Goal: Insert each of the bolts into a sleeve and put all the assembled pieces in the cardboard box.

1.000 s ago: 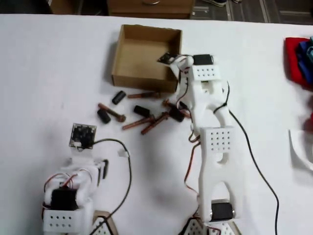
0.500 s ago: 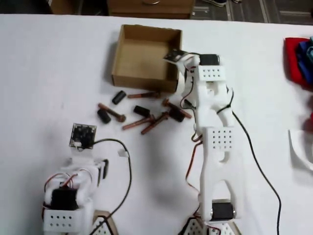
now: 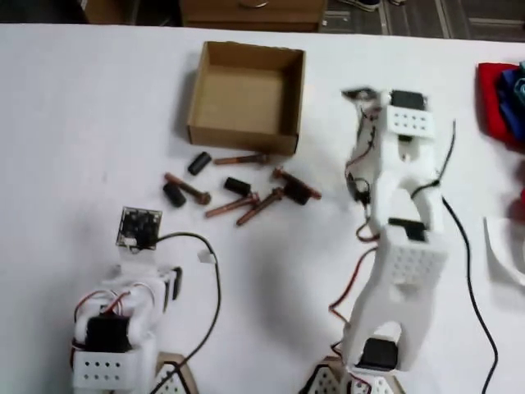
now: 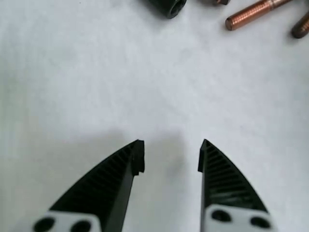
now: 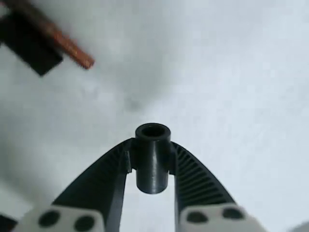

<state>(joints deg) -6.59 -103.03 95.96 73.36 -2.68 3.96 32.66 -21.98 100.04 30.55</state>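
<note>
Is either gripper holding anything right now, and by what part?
The right gripper holds a black sleeve by its sides, near the open end. The left gripper is open and empty.

Bolts (image 3: 225, 208) are copper, sleeves (image 3: 199, 163) black, the cardboard box (image 3: 242, 138) brown, the table (image 3: 82, 123) white.

Left arm (image 3: 111, 332) sat folded back tight over its base, wrist tipped forward and aimed downward. Left gripper (image 4: 170, 155) had its black fingers (image 4: 118, 181) spread with a clear gap and held nothing. Right arm (image 3: 399, 263) was stretched well forward from its base, leaning a little to its own right, with the wrist bent down at the far end. Right gripper (image 5: 150, 147) was clamped on a black sleeve (image 5: 153, 166). Both fingertips pressed its sides, and the sleeve's open end pointed away from the wrist.
</note>
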